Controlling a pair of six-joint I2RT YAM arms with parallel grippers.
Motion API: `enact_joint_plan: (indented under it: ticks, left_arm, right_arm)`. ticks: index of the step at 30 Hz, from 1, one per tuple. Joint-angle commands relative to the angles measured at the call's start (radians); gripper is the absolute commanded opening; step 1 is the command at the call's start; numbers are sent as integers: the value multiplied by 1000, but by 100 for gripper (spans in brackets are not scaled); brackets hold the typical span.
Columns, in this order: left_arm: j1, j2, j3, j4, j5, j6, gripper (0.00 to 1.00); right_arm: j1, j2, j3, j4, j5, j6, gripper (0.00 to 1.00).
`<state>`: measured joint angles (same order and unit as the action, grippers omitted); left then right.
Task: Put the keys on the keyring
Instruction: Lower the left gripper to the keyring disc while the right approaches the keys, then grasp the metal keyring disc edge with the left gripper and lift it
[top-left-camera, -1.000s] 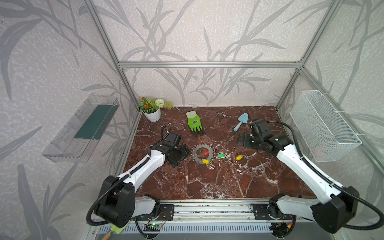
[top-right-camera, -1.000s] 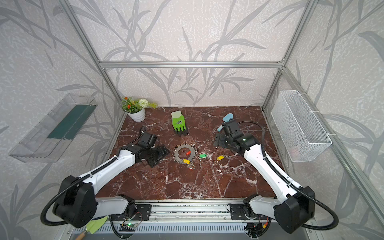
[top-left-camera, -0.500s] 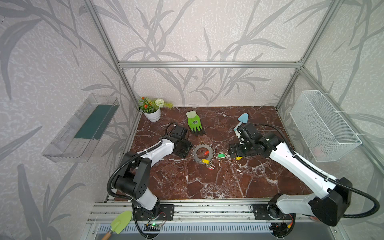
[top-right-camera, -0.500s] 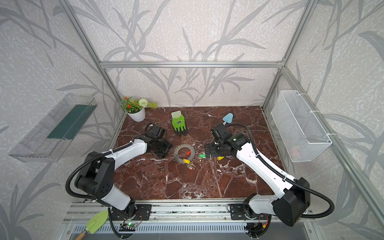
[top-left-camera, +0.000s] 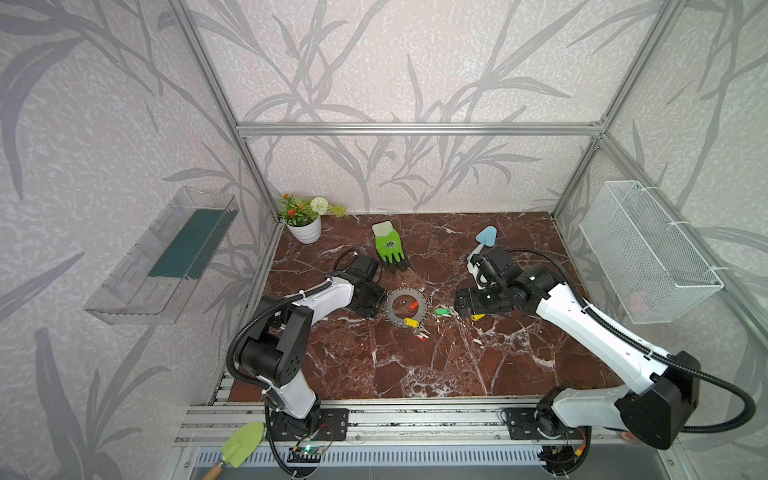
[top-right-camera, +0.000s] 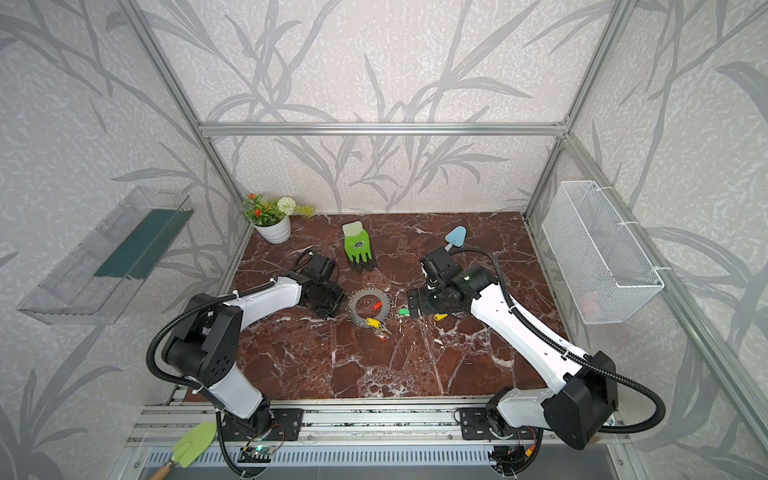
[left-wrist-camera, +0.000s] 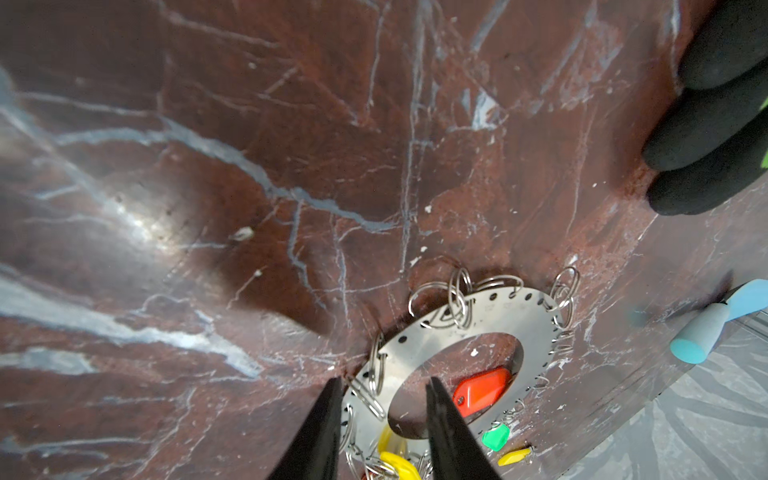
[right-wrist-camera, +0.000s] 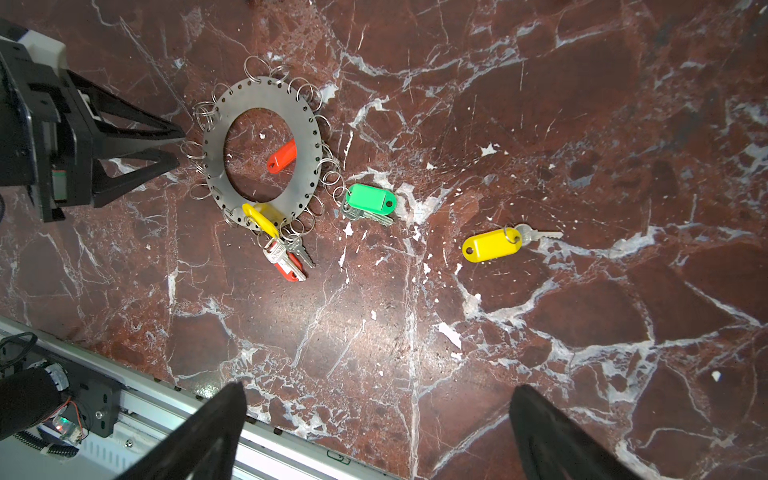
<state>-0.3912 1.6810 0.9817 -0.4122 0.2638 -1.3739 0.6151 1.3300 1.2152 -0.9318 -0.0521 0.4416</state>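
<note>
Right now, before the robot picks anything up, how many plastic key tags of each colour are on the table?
Red tags: 2, one in the hole of the keyring, one beside its rim.
Green tags: 1.
Yellow tags: 2 sure, one on the rim, one lying apart; a paler patch may hide a third.
Total: 5 sure.

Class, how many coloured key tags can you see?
5: red tag in the keyring hole; yellow tag on its rim; second red tag under keys; green tag beside; lone yellow tag apart. More may hide.
</note>
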Motion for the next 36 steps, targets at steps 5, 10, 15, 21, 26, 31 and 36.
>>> enact_joint_plan:
  ticks: [5,10,15,21,26,31,36]
  left_arm:
    - [-9,14,6,-12,-33,-60,24]
    - [-8,27,6,-9,-35,-60,20]
    - [-14,36,6,-3,-39,-67,18]
    - [-20,48,10,-3,-43,-71,15]
    - [-21,49,22,-30,-59,-54,7]
    - [-24,51,64,-95,-95,-7,0]
    - [-29,59,157,-200,-149,109,0]
  right_arm:
    - [2,5,10,-21,16,-26,99]
    - [2,1,7,-22,24,-35,99]
    - [2,3,7,-24,29,-41,99]
    - [2,2,1,-22,26,-41,99]
    - [2,1,-1,-21,26,-40,99]
    - [0,2,7,-17,25,-42,99]
    - [-4,5,34,-11,26,-54,99]
